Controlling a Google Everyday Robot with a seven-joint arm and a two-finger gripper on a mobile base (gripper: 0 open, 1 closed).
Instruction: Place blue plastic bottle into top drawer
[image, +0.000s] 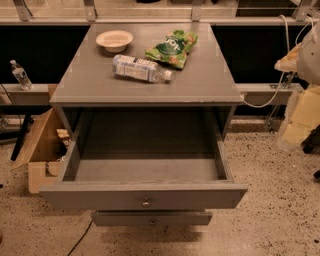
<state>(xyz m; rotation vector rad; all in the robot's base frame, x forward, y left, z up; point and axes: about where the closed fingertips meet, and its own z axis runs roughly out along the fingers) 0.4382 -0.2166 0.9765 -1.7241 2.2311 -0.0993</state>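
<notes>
The blue plastic bottle (141, 68) lies on its side on the grey cabinet top (100, 82), with its white cap pointing right. The top drawer (145, 196) is pulled wide open below the top, and its inside shows nothing in it. Its small round metal knob (146, 203) sits in the middle of the flat front. My gripper (297, 117) is a pale shape at the right edge of the view. It is well to the right of the cabinet, higher than the cabinet top, and apart from the bottle.
A white bowl (114, 40) and a green chip bag (173, 48) lie on the top behind the bottle. A narrower drawer (152, 218) sticks out slightly below. A cardboard box (37, 145) stands on the floor at the left. A small clear bottle (20, 75) stands on the far-left ledge. Cables (280, 75) hang at the right.
</notes>
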